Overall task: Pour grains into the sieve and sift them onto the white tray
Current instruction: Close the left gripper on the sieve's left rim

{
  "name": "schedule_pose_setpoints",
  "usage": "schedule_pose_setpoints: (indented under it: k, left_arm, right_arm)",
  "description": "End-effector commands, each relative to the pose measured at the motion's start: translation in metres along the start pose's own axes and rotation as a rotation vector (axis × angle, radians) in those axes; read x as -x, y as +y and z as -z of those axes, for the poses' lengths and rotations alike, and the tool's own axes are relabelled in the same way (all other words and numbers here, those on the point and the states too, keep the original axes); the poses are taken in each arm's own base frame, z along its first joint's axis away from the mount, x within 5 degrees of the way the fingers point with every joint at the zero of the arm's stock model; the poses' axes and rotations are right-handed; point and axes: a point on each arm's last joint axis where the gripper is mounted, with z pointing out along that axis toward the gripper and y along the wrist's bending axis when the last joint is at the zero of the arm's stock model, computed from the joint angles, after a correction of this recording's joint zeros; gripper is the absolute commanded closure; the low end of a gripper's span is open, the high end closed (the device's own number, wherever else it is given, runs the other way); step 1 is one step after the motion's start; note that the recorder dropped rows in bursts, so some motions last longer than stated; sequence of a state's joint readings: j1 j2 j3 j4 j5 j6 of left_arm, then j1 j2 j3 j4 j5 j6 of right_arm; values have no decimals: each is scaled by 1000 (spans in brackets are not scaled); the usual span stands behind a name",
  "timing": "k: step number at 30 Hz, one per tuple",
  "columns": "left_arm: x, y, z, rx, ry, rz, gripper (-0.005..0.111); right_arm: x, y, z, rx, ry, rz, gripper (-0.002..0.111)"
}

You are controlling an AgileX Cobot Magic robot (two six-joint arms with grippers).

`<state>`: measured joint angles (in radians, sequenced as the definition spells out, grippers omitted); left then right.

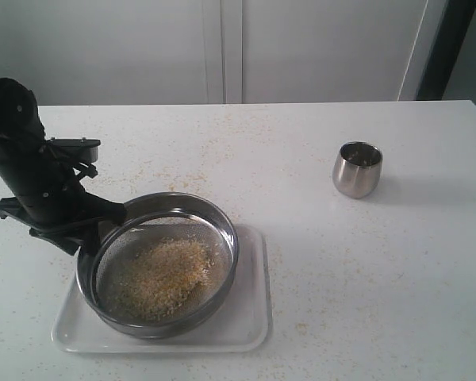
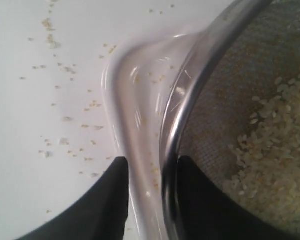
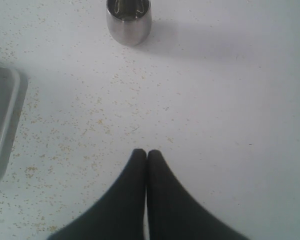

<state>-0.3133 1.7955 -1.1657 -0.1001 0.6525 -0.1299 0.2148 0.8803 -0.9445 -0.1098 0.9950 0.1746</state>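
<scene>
Nearby, a steel cup point(image 1: 357, 171) stands apart from the sieve point(image 1: 186, 205).

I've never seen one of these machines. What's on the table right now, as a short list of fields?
sieve: round, steel, over the white tray; whether it rests on the tray is unclear
grains: heaped on the sieve's mesh; stray ones speckle the table
steel cup: upright, well apart from the tray
left gripper: jaws open, one on each side of the sieve's rim
right gripper: jaws shut, holding nothing, above the table
</scene>
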Motion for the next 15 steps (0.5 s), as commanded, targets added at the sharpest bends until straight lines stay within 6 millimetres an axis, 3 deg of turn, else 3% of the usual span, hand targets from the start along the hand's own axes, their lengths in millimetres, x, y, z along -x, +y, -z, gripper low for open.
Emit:
schedule_pose_setpoints:
  k: [1, 15]
  left_arm:
    - [-2, -1, -6, -11, 25, 18, 68]
    - [0, -2, -19, -31, 41, 47, 68]
  right_arm:
    - [-1, -1, 1, -3, -4, -12, 108]
    - [-1, -1, 1, -3, -4, -12, 108]
